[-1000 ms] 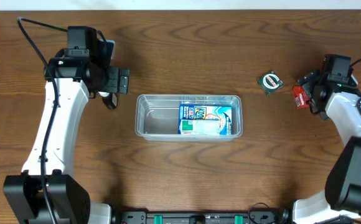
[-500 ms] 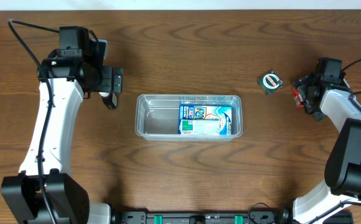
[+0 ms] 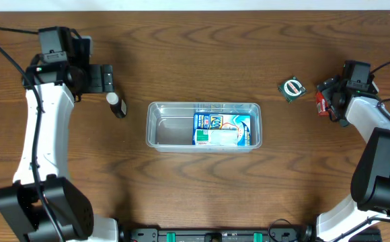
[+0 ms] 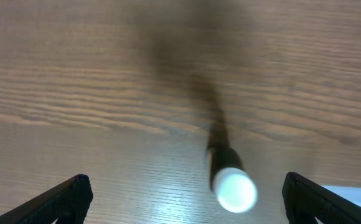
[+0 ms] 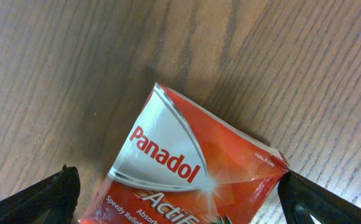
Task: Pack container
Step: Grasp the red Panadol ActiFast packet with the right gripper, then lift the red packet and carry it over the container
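Note:
The clear container [image 3: 169, 130] sits mid-table with a blue and white packet [image 3: 222, 129] in its right half. A small black tube with a white cap [image 3: 117, 105] stands left of the container; the left wrist view shows the tube [image 4: 233, 186] below and between my wide-apart fingers. My left gripper [image 3: 103, 79] [image 4: 187, 202] is open, above the tube and holding nothing. A red Panadol packet [image 3: 322, 104] [image 5: 187, 174] lies flat at the far right. Over it hangs my right gripper [image 3: 333, 99] [image 5: 183, 199], open, with one finger off each side of the packet.
A small square green and white item [image 3: 292, 88] lies between the container and the red packet. The table's back edge [image 3: 195, 8] runs along the top. Both arm bases stand at the near left and near right.
My left arm has swung left and back, uncovering the white-capped tube. The right gripper has shifted slightly towards the red packet. Both grippers stay open.

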`<state>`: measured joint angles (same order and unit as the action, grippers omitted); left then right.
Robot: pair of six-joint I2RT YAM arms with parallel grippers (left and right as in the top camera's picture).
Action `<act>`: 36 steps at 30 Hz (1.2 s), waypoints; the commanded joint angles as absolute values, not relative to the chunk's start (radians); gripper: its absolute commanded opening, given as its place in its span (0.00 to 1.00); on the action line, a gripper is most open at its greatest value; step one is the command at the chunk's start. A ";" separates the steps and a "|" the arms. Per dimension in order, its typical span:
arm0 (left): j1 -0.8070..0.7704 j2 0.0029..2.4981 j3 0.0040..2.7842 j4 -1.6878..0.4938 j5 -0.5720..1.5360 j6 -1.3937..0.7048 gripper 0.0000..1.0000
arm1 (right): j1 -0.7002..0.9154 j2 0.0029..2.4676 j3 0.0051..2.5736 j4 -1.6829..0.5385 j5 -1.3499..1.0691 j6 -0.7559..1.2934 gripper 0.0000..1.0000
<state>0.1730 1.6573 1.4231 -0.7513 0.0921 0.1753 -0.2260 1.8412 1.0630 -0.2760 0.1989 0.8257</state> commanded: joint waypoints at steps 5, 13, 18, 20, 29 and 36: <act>0.196 1.753 1.415 -0.743 0.077 0.159 0.98 | -0.233 1.853 1.058 -0.248 0.202 0.814 0.99; 0.196 1.790 1.415 -0.730 0.077 0.159 0.98 | -0.233 1.874 1.058 -0.216 0.189 0.795 0.99; 0.196 1.790 1.415 -0.728 0.077 0.159 0.98 | -0.233 1.937 1.058 -0.194 0.134 0.788 0.99; 0.196 1.790 1.415 -0.728 0.077 0.159 0.98 | -0.233 1.958 1.058 -0.193 0.115 0.788 0.99; 0.196 1.790 1.415 -0.728 0.077 0.159 0.98 | -0.233 1.973 1.059 -0.198 0.099 0.703 0.89; 0.196 1.790 1.415 -0.728 0.077 0.159 0.98 | -0.233 1.936 1.059 -0.273 0.096 0.604 0.73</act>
